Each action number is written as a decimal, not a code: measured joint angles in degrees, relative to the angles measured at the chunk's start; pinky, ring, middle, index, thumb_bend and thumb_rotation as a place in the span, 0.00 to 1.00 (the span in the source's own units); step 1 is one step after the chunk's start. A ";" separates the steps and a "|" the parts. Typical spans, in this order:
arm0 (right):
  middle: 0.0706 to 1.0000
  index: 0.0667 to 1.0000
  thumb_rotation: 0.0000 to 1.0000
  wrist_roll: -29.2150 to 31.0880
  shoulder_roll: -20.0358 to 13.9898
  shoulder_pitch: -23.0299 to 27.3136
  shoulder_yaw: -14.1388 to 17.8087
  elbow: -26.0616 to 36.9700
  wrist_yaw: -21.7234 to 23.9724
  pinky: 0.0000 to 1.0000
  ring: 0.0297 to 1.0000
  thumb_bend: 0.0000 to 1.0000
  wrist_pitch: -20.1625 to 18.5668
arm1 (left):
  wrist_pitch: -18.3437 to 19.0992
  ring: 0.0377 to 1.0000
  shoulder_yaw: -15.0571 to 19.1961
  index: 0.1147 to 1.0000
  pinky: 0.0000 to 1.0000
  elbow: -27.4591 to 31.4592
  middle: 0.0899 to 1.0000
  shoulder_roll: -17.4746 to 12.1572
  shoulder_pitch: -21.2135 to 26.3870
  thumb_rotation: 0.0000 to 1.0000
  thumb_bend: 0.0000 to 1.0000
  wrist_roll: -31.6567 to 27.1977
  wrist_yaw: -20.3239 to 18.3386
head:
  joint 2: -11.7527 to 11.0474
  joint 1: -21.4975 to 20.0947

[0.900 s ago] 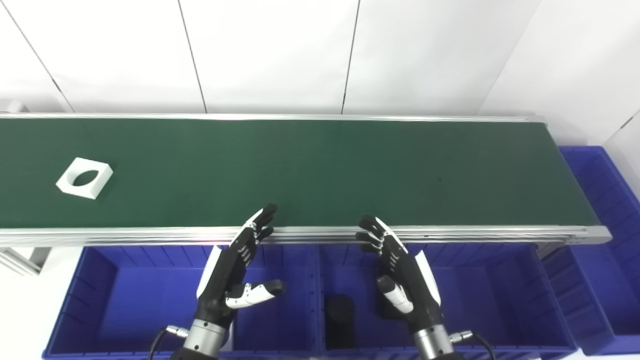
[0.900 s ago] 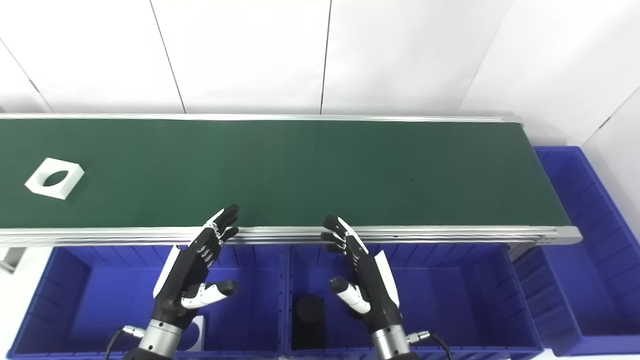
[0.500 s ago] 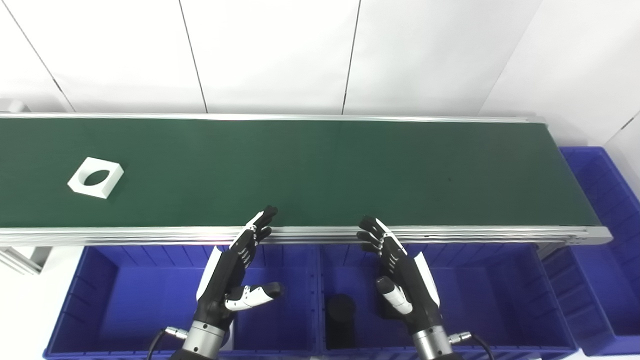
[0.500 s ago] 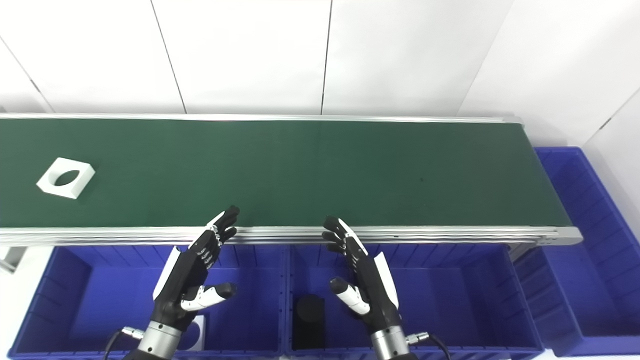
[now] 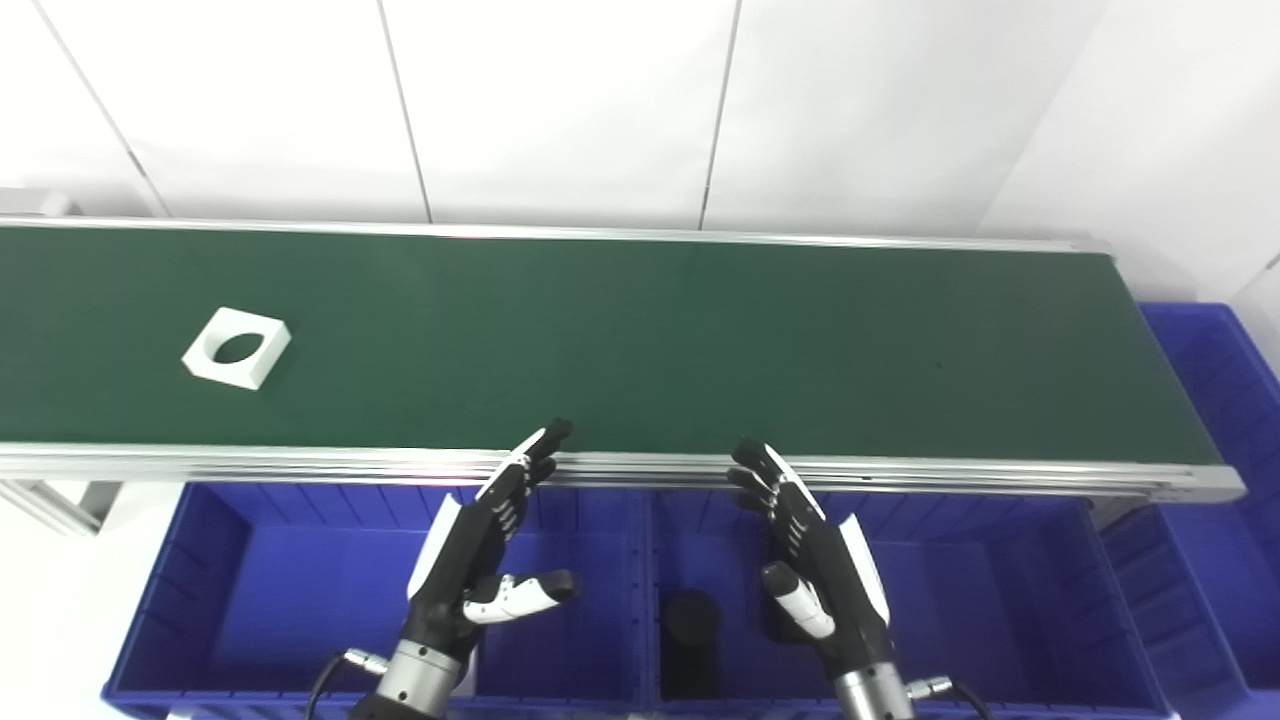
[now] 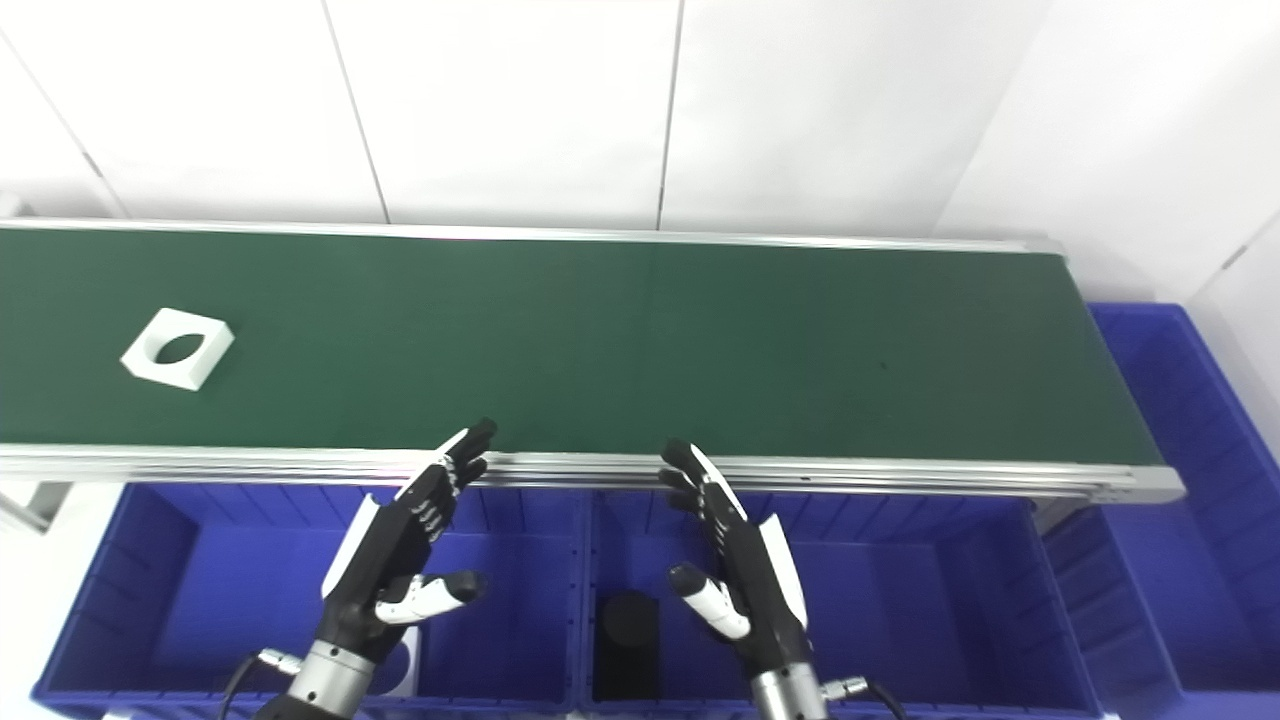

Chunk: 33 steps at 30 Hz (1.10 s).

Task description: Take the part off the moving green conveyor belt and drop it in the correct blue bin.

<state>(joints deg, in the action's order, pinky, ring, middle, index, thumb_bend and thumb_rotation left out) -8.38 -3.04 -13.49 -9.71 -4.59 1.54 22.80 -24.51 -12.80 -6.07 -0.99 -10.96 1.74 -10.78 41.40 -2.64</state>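
Since the earlier frame the white square part (image 5: 237,347) has travelled a little further right along the green conveyor belt (image 5: 700,340). It is well apart from both robot hands and not yet picked. The left robot hand (image 5: 480,555) and right robot hand (image 5: 815,560) wait over the blue bins (image 5: 250,590), fingers apart, holding nothing.

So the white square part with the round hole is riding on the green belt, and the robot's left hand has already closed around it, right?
Not quite. The white square part with the round hole is on the green conveyor belt, but the left hand is open and holds nothing, hovering above the blue bin well to the part's right. The left eye view shows the wide gap between them.
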 measured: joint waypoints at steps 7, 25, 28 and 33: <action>0.90 0.90 0.90 0.88 -1.33 0.45 -0.20 -2.25 -0.11 0.80 0.86 0.90 0.79 | -0.07 0.94 -0.78 0.86 0.92 -1.61 0.92 0.27 0.14 0.61 1.00 0.99 1.11 | -4.56 3.69; 0.91 0.92 0.92 3.05 -3.85 0.82 -0.92 -5.08 -0.62 0.84 0.87 0.88 1.06 | -0.12 0.98 -3.92 0.86 0.99 -5.08 0.94 1.44 0.87 0.60 1.00 2.56 4.67 | -7.73 11.34; 0.90 0.92 0.92 3.13 -3.98 0.82 -0.91 -5.20 -0.62 0.84 0.87 0.88 1.06 | -0.12 0.98 -4.08 0.86 0.99 -5.12 0.94 1.66 0.89 0.60 1.00 2.58 4.85 | -8.35 10.99; 0.90 0.92 0.90 3.08 -4.08 0.94 -1.00 -5.48 -0.68 0.83 0.87 0.88 1.06 | -0.12 0.98 -4.09 0.87 0.99 -5.41 0.94 1.65 0.93 0.58 1.00 2.45 4.87 | -9.14 10.90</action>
<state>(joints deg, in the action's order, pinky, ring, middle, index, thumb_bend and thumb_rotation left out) -5.30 -7.12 -12.55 -10.71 -10.07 0.86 23.87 -24.64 -16.89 -11.48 0.66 -10.03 4.19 -5.91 32.26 8.26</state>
